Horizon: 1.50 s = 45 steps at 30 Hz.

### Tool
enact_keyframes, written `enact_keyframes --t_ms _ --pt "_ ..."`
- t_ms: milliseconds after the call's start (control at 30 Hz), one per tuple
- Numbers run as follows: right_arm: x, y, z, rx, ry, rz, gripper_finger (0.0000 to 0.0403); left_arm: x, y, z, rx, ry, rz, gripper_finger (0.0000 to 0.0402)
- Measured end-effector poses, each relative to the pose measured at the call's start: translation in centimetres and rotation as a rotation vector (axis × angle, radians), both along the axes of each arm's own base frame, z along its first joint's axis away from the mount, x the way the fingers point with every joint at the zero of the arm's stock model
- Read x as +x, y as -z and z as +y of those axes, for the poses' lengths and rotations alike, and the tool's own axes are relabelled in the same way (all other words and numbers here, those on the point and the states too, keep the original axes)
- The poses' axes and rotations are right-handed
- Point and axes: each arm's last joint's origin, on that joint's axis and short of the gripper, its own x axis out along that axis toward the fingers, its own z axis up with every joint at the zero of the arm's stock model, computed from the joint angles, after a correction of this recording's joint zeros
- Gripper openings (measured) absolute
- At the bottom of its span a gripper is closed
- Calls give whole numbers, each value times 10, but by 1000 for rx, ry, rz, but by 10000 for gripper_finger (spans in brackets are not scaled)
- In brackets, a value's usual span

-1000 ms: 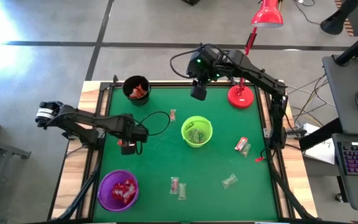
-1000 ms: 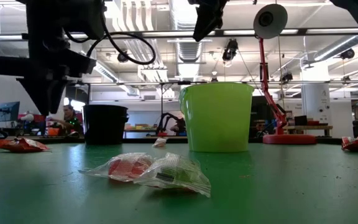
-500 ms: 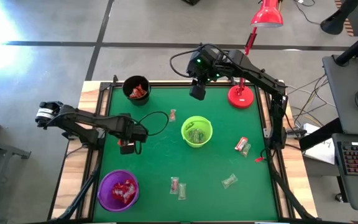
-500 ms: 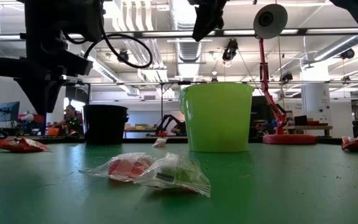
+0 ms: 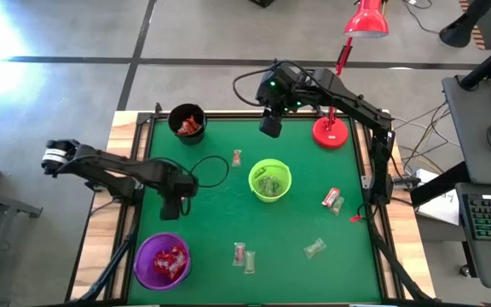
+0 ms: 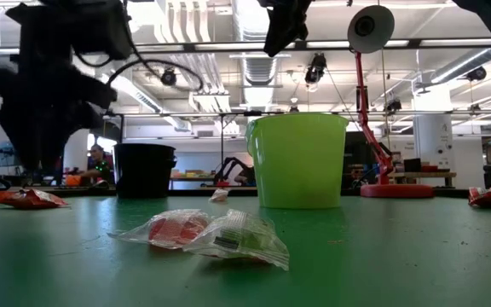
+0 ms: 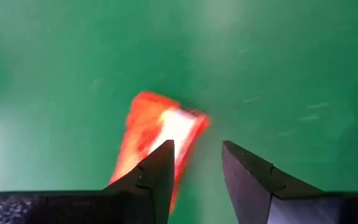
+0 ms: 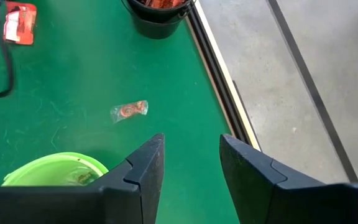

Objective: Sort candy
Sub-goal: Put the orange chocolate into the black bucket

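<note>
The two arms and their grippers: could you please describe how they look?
Both arms are dark, jointed and slim. The left arm trails a looping black cable, with a pale band at its elbow. The right arm shows small green lights. Each gripper has two dark, wedge-shaped fingers.

High cam straight down, whole table (image 5: pixel 228 222); low cam level at mat; wrist cams close; green cup (image 5: pixel 269 180) shared.

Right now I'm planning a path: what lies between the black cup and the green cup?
In the high view, one small clear-wrapped candy lies on the green mat between the black cup and the green cup; otherwise bare.
</note>
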Motion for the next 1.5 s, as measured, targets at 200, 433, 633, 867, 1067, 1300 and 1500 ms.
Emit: enact_keyframes --t_ms 200,433,633,867,1067,1300,1500 --pt "0 0 0 0 -1 0 148 -1 -3 0 -33 11 -22 116" --pt "0 0 1 -1 -4 0 144 4 8 1 -8 -5 48 116" --pt "1 0 2 0 -9 -1 146 10 24 3 92 -39 139 116" --pt "3 0 7 17 -34 -8 140 13 30 5 136 -54 178 116" --pt "3 -2 11 55 -72 -27 141 15 38 10 178 -78 218 116" --pt "3 -3 18 58 -90 -25 136 19 56 28 185 -158 327 116" --pt "-6 -7 23 70 -95 4 136 21 60 33 151 -143 350 81"
